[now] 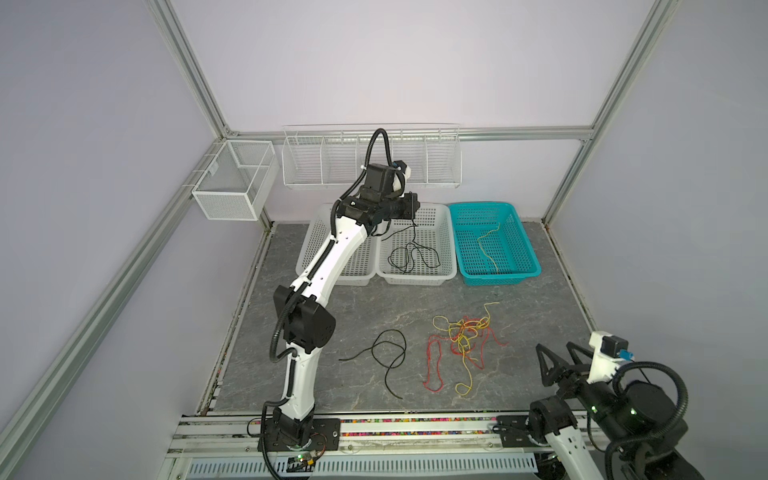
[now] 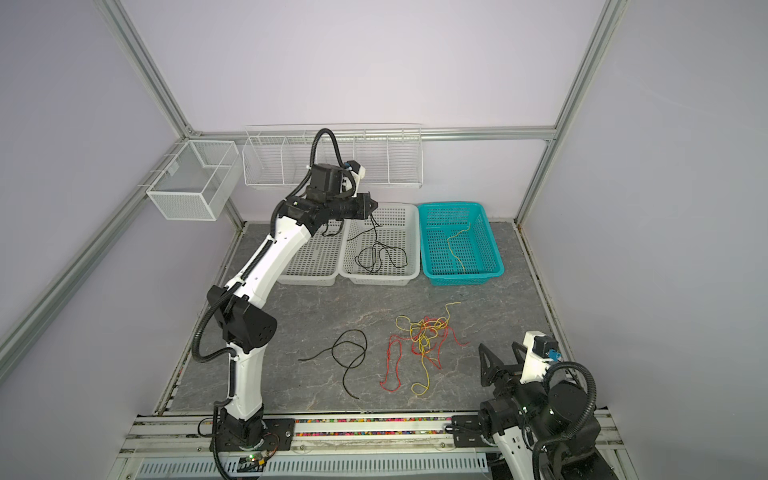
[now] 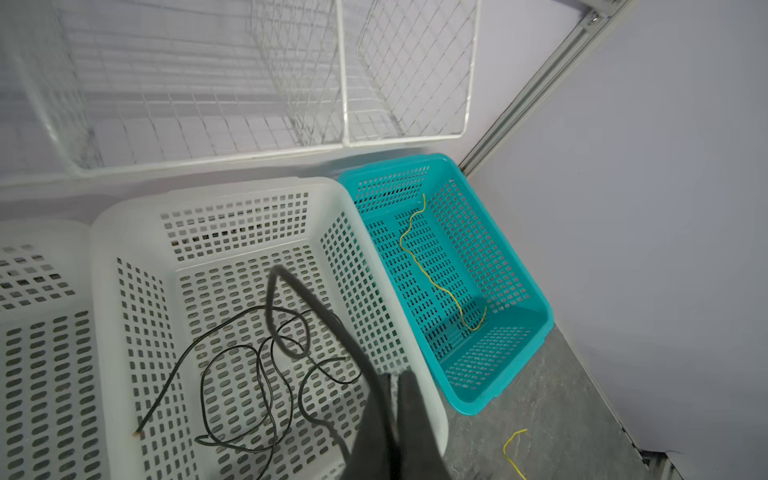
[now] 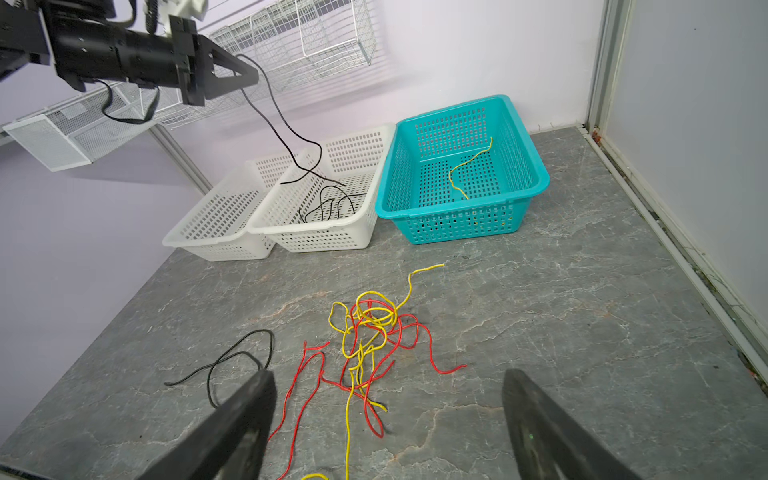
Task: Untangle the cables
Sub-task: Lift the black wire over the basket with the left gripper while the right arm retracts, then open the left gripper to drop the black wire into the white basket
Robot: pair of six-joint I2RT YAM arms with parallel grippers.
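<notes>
L hand (image 4: 249, 79) shut on black cable (image 1: 413, 255), tail coiled in mid basket (image 1: 415, 279). R hand (image 4: 386, 384) wide open, empty, near red/yellow tangle (image 1: 463, 334) on table (image 1: 540, 316). My worry: cable snags on release, drags out.

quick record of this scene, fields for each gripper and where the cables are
left gripper: shut on held black cable, which hangs into middle white basket
right gripper: open, empty, near front right of table
teal basket: one yellow cable inside
on table: red and yellow tangle; loose black cable beside it, apart
</notes>
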